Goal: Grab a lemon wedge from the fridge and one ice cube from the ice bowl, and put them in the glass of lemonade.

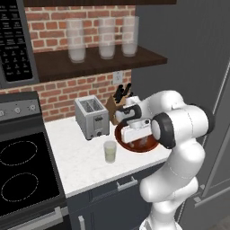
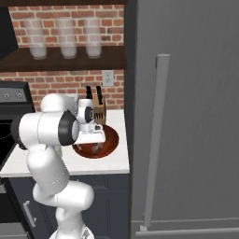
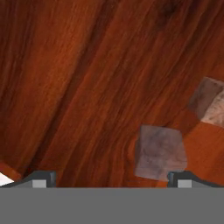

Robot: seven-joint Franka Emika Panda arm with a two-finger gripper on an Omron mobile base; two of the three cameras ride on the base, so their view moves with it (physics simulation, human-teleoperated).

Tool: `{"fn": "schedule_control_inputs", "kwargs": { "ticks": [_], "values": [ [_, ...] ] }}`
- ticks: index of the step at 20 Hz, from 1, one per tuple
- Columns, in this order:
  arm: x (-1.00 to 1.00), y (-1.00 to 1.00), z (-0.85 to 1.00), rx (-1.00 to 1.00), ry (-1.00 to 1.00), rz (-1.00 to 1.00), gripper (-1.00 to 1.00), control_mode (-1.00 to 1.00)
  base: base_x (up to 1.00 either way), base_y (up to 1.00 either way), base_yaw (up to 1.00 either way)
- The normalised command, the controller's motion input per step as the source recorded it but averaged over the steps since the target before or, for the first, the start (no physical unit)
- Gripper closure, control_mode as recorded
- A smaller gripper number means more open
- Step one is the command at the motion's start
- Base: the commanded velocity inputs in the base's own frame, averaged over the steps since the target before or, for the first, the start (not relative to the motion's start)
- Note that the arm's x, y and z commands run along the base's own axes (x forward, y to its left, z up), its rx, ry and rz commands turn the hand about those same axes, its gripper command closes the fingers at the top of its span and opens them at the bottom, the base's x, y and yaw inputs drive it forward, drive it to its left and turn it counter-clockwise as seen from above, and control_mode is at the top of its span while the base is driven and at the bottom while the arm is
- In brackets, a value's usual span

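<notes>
An ice cube lies on the reddish wooden floor of the ice bowl, filling the lower right of the hand view just above the right fingertip. A second ice cube lies a little beyond it, near the right edge. The gripper is low inside the bowl with its two dark tips spread wide, one at the lower left and one at the lower right; nothing sits between them, and the nearer cube lies just inside the right tip rather than centred in the gap.

From the left base view, the ice bowl sits on the white counter towards its right end, close to the fridge, and the hand reaches down into it from above. The glass of lemonade stands upright on the counter just left of the bowl, apart from it, nearer the front edge. Behind the glass is a silver toaster, and behind the bowl a knife block against the brick wall. A dark shelf above carries three frosted glasses. A black stovetop lies at the far left.

In the right base view the fridge door is closed, its long grey bar handle running vertically.
</notes>
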Motion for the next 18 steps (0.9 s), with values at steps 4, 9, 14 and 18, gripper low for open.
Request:
{"fn": "schedule_control_inputs", "kwargs": {
  "ticks": [4, 9, 14, 18],
  "values": [
    [-0.01, 0.00, -0.05, 0.00, -0.01, 0.00, -1.00, -1.00, 0.00, 0.00, 0.00],
    [0.02, 0.00, 0.21, 0.00, -0.01, -0.01, -1.00, -1.00, 0.00, 0.00, 0.00],
    [-0.03, -0.02, 0.11, 0.01, 0.00, -0.03, -1.00, -1.00, 0.00, 0.00, 0.00],
    [-0.13, -0.07, -0.31, 0.07, -0.03, -0.02, -1.00, -1.00, 0.00, 0.00, 0.00]
  ]
}}
